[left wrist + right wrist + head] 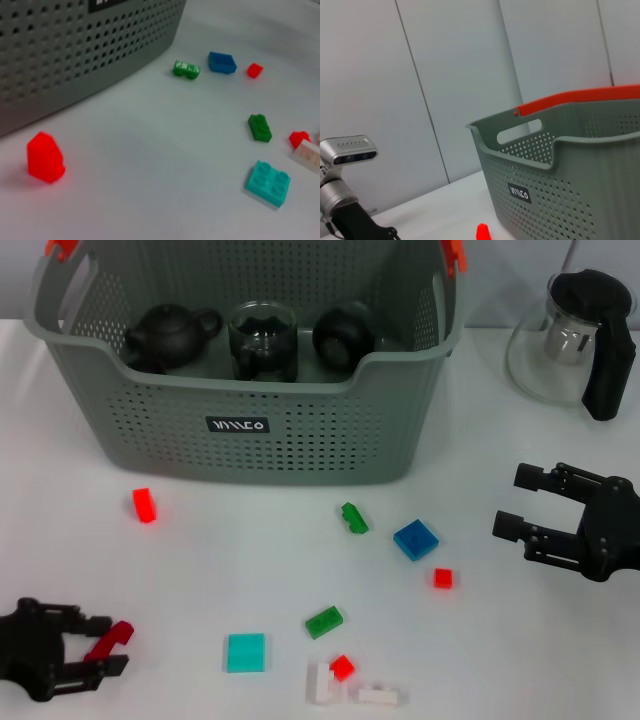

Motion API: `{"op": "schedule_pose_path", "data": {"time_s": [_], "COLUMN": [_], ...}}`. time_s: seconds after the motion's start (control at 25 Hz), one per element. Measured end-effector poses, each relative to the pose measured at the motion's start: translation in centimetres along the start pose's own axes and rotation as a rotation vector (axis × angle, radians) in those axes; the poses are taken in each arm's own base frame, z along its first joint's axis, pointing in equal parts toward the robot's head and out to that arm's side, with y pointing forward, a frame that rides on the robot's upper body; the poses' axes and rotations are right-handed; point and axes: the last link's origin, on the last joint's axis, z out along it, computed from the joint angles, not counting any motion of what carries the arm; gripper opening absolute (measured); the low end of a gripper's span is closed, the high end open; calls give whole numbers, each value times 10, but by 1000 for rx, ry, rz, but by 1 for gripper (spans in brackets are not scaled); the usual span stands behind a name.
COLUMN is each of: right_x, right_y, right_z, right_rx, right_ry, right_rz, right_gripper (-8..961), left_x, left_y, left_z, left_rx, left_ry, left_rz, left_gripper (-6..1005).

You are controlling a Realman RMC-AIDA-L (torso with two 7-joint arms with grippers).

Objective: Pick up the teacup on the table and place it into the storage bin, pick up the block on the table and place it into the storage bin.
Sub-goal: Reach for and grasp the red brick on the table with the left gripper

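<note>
My storage bin (250, 430), a large grey plastic basket pierced all over with small holes, stands at the far side of the white table (200, 570), a small black label (237, 425) on its front wall and orange clips (60, 248) at its handles. Inside it sit two dark teapots (168, 336) with a glass teacup (263, 341) between them. Loose blocks lie scattered before the bin: a red block (144, 504) standing alone near its left front, a green block (353, 518) and a blue block (416, 539) close to its right front, a teal block (245, 652) nearer to me. My left gripper (95, 650) rests low at the near left corner of the table, its fingers part open around a small red piece (110, 639). My right gripper (520, 502) hovers at the right, its fingers spread apart and holding nothing, below the glass pitcher (570, 340) with its black handle.
</note>
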Motion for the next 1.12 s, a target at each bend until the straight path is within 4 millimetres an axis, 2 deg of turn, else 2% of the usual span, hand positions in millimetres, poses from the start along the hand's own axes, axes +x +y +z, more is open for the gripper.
{"op": "schedule_pose_path", "data": {"time_s": [0.2,0.56,0.8,1.12], "right_x": [-1,0,-1,1], "right_y": [0,1,1,1], "right_z": [1,1,2,-1], "right_rx": [-3,-3,-6,-1], "right_ry": [0,-6,-4,-6], "right_rz": [-2,4,6,12], "right_gripper": [806,806,807,807], "left_x": [9,2,4,4], "left_y": [-3,-6,-5,-4], "left_z": [7,4,13,14], "left_rx": [-5,37,49,51], "left_ry": [0,-22,-13,-15], "left_rz": [31,25,39,48], "left_gripper": [533,533,533,520]}}
